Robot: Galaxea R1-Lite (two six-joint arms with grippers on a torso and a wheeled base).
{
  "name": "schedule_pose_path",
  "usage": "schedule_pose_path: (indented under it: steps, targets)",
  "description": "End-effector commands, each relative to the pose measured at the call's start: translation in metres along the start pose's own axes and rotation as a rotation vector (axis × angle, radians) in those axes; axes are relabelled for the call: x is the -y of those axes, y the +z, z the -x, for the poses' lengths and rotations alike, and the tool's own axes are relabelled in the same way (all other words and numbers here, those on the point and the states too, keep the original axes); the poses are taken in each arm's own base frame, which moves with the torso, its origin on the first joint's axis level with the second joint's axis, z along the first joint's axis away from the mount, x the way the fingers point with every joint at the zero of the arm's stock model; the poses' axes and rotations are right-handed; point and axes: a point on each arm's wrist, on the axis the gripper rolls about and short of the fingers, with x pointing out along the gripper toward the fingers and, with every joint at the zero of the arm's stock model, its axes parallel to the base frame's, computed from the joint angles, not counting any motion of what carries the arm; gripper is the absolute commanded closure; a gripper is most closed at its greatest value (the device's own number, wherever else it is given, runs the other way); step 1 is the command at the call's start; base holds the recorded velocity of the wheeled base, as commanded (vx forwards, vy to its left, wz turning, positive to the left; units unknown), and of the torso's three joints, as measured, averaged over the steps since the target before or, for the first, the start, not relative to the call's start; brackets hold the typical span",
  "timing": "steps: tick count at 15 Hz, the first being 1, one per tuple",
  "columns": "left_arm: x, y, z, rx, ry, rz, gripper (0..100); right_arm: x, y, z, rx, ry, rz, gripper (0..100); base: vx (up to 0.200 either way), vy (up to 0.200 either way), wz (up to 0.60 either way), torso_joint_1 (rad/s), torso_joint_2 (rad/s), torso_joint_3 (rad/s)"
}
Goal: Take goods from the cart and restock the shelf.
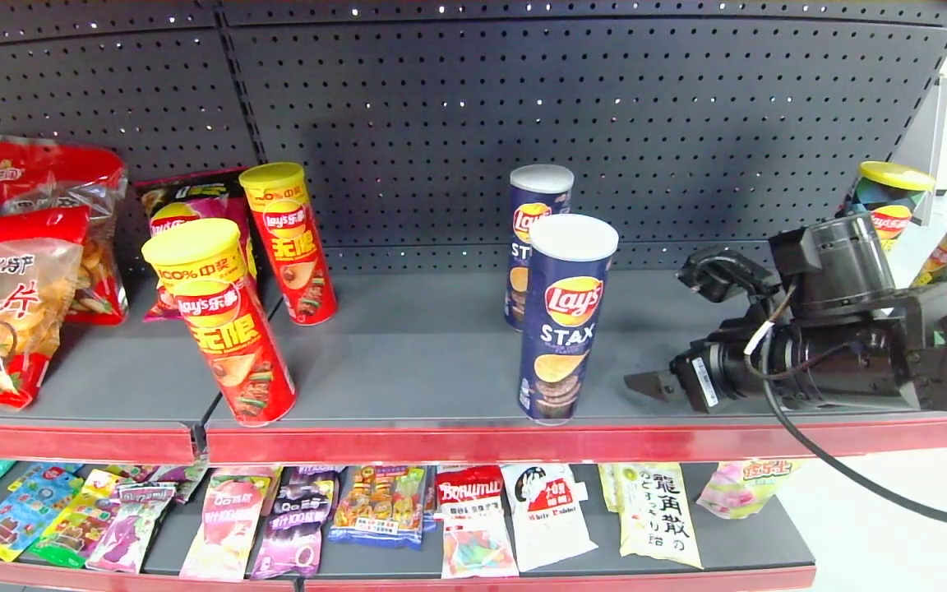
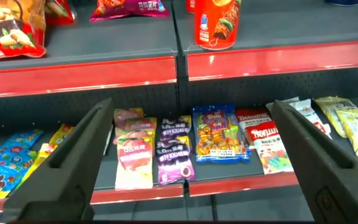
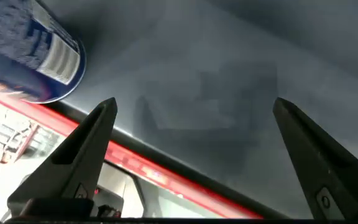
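Now, front blue can (image 1: 565, 321): upright at the shelf's (image 1: 441, 353) front edge, right by the red lip, with nothing gripping it.
Second blue can (image 1: 533, 238): just behind the first, toward 11 o'clock, nearer the back panel.
Right gripper (image 1: 644, 385): at 3 o'clock of the front can, low over the shelf, near it but apart. Its jaws are spread wide with nothing between them.
Left gripper (image 2: 188, 109): spread wide and empty, facing the sweet packets (image 2: 219, 134) on the lower shelf.
Red cans (image 1: 223, 329): two, standing at 9 o'clock of the blue pair.
Snack bags (image 1: 13, 304): beyond the red cans, at the far 9 o'clock end.
Yellow-lidded cans (image 1: 889, 201): at 2 o'clock, past the right arm.
Risk: the front can looks tall and narrow and sits close to the lip. A sideways brush from the right gripper toward 9 o'clock would likely tip it off the shelf or into its neighbour.
Labels: the blue cans carry a round red-and-yellow badge, white lettering and pictured crisps. The red cans have yellow tops with bold characters.
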Motion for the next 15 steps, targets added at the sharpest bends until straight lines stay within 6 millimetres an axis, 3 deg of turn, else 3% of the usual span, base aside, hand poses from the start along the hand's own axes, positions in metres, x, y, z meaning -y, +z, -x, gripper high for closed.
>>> schedule_pose_path:
  steps: [1, 5, 15]
  targets:
    - [0.0, 0.0, 0.0, -0.004, -0.002, 0.001, 0, -0.002, -0.003, -0.011, -0.03, 0.007, 0.004, 0, 0.0, 0.0, 0.0, 0.0, 0.0, 0.0]
    - [0.0, 0.0, 0.0, -0.004, 0.0, 0.001, 0, -0.019, -0.002, -0.018, -0.043, 0.05, 0.038, 0, 0.0, 0.0, 0.0, 0.0, 0.0, 0.0]
    - [0.0, 0.0, 0.0, -0.004, 0.003, 0.002, 0, -0.023, 0.006, -0.034, -0.045, 0.055, 0.046, 0, 0.0, 0.0, 0.0, 0.0, 0.0, 0.0]
